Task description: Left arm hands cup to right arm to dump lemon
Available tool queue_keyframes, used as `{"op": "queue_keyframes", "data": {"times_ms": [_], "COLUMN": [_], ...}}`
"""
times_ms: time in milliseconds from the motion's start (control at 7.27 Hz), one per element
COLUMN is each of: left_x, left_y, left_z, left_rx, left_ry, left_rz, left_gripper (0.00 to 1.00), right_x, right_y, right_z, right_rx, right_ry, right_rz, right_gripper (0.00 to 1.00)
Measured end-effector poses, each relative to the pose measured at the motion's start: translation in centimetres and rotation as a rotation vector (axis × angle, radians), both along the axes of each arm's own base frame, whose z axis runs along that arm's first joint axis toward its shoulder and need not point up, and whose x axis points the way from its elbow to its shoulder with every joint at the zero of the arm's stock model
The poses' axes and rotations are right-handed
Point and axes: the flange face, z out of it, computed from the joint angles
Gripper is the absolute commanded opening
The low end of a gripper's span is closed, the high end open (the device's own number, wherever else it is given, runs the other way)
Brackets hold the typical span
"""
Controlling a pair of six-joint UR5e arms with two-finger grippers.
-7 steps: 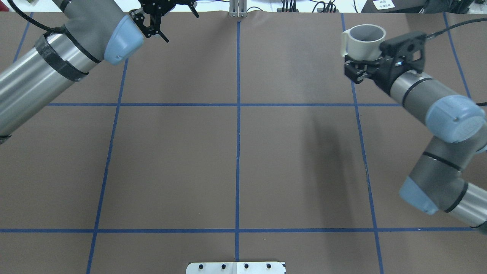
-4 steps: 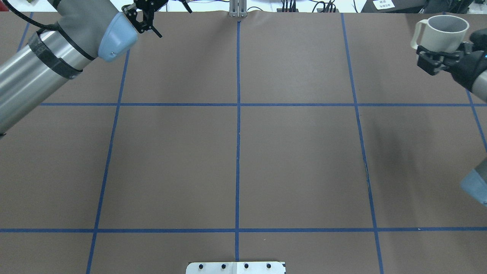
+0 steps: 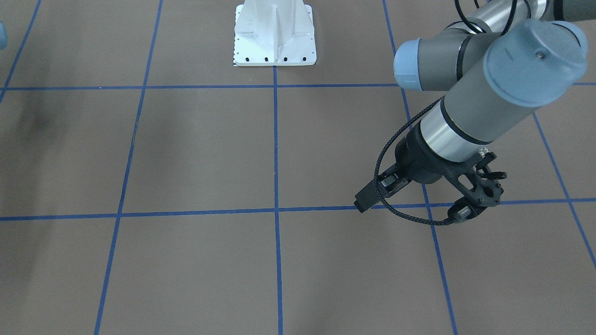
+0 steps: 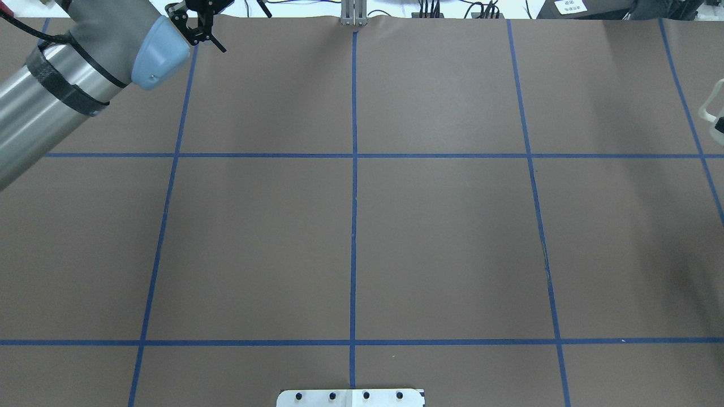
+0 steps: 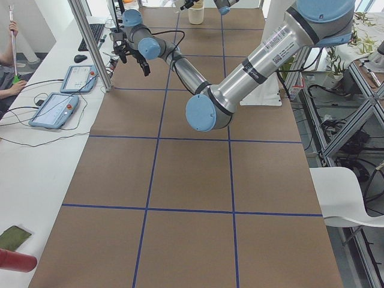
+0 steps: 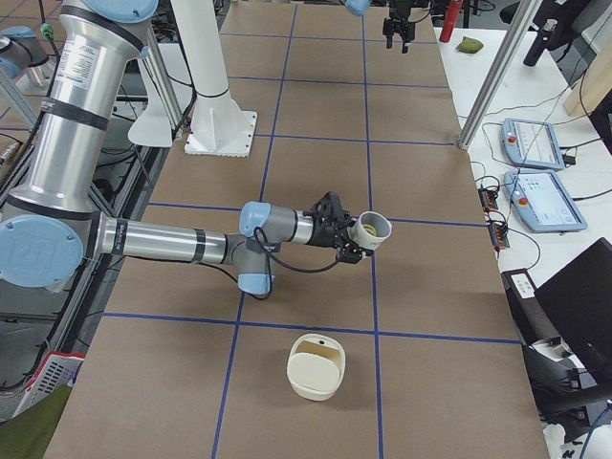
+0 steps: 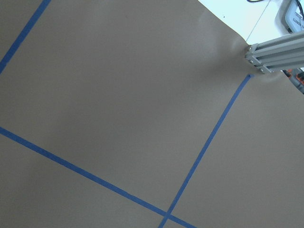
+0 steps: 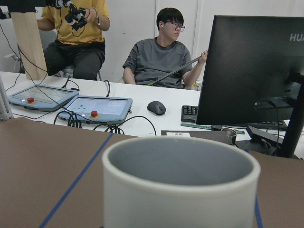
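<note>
The white cup (image 6: 371,229) sits upright at the tip of my right gripper (image 6: 346,236), above the table near its right end. Only its handle (image 4: 711,113) shows at the overhead view's right edge. The right wrist view shows its rim and grey inside (image 8: 180,164); its bottom is hidden and no lemon shows. The right gripper's jaws are shut on the cup. My left gripper (image 4: 242,29) is open and empty at the far left corner; it also shows in the front view (image 3: 368,200) and the left view (image 5: 133,60).
A cream round container (image 6: 316,366) stands on the table near the right end. The white robot base (image 3: 274,37) is at the near edge. A metal post (image 4: 353,14) stands at the far edge. Tablets (image 6: 535,143), a monitor (image 8: 256,71) and seated people are beyond it.
My right arm has carried the cup to the right, almost out of the overhead view. My left arm has drawn back to the left and towards the far edge.
</note>
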Motion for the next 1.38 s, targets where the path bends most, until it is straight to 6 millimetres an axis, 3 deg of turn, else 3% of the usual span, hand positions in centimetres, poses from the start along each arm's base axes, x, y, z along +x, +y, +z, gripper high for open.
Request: {"op": "queue_keyframes", "data": {"times_ms": [138, 413, 826, 1376], "left_x": [-0.2, -0.7, -1.2, -1.4], "left_y": [0.1, 0.3, 0.6, 0.5], "left_z": [-0.2, -0.8, -1.3, -1.5], "left_rx": [0.009, 0.03, 0.044, 0.048], "left_ry": [0.002, 0.008, 0.014, 0.015], "left_rz": [0.001, 0.0, -0.002, -0.004], "left_gripper": [1.0, 1.0, 1.0, 1.0], "right_x": [1.6, 4.2, 6.3, 6.9], "right_y": [1.9, 5.1, 7.7, 8.7], "right_z": [3.7, 8.6, 10.9, 12.3], "right_rx": [-0.005, -0.011, -0.077, -0.251], "right_ry": [-0.078, -0.19, -0.431, -0.773], "right_rz": [-0.005, -0.024, -0.021, 0.024], "right_gripper": [0.0, 0.0, 0.0, 0.0]}}
